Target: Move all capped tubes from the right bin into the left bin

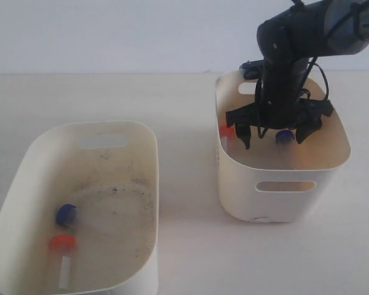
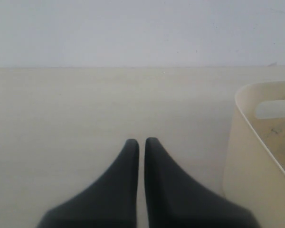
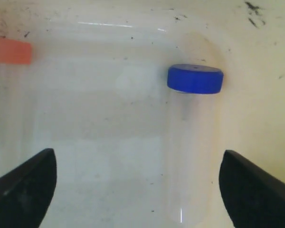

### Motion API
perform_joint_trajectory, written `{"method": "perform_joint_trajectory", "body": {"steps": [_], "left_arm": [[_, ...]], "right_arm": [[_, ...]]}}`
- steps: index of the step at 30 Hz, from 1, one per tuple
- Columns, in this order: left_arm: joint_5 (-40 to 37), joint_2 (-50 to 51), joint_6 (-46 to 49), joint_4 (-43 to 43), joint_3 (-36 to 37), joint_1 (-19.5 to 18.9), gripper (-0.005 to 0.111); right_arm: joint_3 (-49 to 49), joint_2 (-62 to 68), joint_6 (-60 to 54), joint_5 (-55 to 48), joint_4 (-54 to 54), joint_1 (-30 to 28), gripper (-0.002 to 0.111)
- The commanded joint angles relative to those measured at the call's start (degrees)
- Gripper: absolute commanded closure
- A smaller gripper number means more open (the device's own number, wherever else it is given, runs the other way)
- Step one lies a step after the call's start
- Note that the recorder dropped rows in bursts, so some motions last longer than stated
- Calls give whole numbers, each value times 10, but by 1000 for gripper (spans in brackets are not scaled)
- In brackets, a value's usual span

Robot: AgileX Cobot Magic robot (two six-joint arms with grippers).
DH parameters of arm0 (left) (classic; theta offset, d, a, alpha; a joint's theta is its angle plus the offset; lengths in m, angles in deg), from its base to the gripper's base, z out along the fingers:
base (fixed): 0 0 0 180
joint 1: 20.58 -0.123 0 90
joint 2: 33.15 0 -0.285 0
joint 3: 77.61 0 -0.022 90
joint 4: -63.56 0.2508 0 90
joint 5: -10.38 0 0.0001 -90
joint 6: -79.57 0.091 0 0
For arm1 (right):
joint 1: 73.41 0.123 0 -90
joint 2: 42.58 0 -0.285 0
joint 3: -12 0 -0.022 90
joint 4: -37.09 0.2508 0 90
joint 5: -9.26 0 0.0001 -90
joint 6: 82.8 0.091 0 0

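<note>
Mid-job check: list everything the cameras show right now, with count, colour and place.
left bin: one, cream-white, dirt-speckled floor, left side of table
right bin: one, cream-white, cleaner inside, right side of table
blue-capped tubes: two, clear bodies, one in each bin
orange-red-capped tubes: two, clear bodies, one in each bin
table: one, pale beige, under both bins
left gripper: one, black, shut, over bare table beside the left bin
right gripper: one, black, open, down inside the right bin
</note>
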Motion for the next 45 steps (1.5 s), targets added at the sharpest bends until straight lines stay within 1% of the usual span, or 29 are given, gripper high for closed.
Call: {"method": "perform_joint_trajectory", "body": {"steps": [1,24,30,38,45], "left_arm": [[1,2,-2,-2,-1,-2,103],[1,2,-2,-2,-1,-2,103],[2,2,-2,-2,-1,-2,103],[2,2,-2,-2,-1,-2,103],[2,2,-2,-2,-1,-2,103]], "right_arm": [[0,2,13,-26,-35,-9,22],[0,45,5,-52,-29,-9,22],[0,48,-23,-25,14,-9,22],[0,48,-107,19,106,-9,22],[0,47,-117,15,117,-9,22]]}}
